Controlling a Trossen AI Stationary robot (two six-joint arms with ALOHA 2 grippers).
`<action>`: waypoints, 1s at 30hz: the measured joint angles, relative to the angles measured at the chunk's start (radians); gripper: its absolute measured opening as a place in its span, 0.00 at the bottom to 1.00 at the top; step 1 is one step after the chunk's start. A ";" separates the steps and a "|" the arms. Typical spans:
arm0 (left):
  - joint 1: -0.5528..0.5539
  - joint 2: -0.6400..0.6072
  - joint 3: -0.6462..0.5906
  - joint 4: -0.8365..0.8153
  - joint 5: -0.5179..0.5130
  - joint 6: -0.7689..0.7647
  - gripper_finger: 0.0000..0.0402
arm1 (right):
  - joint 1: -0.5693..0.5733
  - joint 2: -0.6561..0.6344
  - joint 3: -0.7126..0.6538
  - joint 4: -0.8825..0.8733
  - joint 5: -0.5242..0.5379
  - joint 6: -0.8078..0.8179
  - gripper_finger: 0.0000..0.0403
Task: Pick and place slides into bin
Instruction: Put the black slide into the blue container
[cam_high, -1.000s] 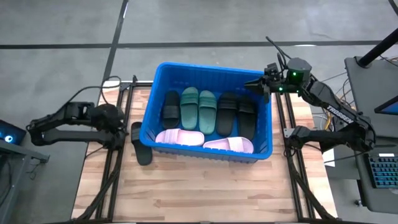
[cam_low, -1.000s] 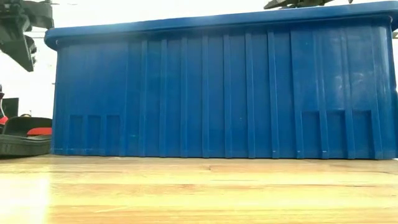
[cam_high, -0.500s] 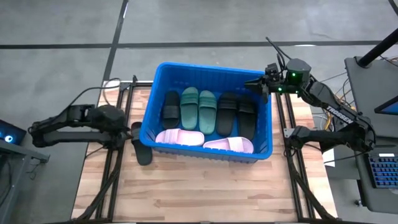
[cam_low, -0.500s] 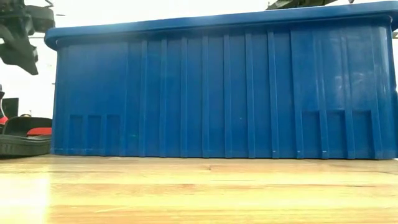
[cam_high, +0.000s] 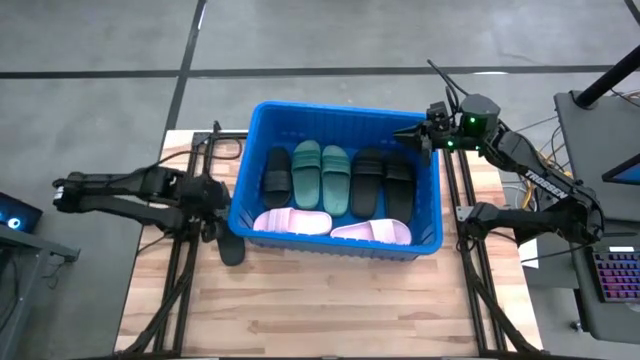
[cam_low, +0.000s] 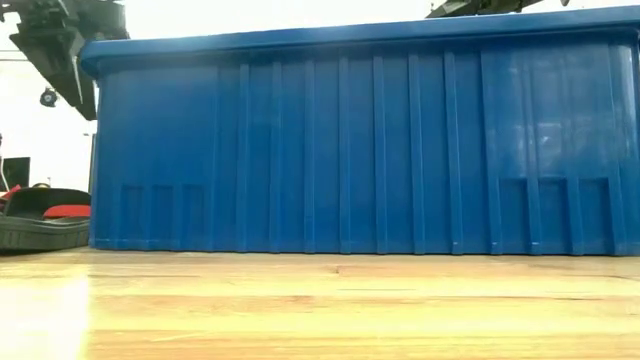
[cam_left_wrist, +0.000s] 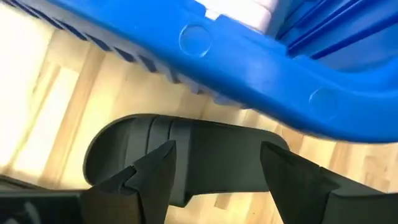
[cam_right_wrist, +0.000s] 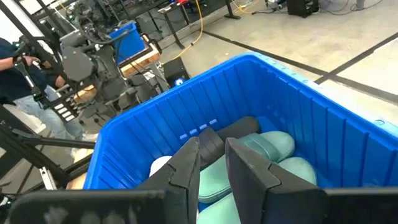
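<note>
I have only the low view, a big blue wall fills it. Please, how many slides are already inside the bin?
Observer: Seven slides lie in the bin: two dark green, two pale pink, three black.
Operator: Where is the last one?
Observer: The last black slide lies on the table, outside the bin's left wall.
Operator: Is some arm near it?
Observer: Yes, the left gripper hangs over it with fingers open on both sides of it, not closed yet.
Operator: And the right arm?
Observer: The right gripper waits over the bin's far right corner, holding nothing.
</note>
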 joint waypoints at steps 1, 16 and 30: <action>-0.014 0.001 -0.009 -0.001 -0.013 -0.011 0.54 | 0.000 0.000 0.000 0.000 0.000 -0.004 0.17; -0.141 0.057 -0.148 -0.005 -0.194 -0.245 0.54 | 0.000 0.000 0.000 -0.002 0.000 -0.047 0.18; -0.170 0.182 -0.216 0.152 -0.142 -0.280 0.54 | 0.000 0.000 0.000 -0.005 -0.001 -0.058 0.19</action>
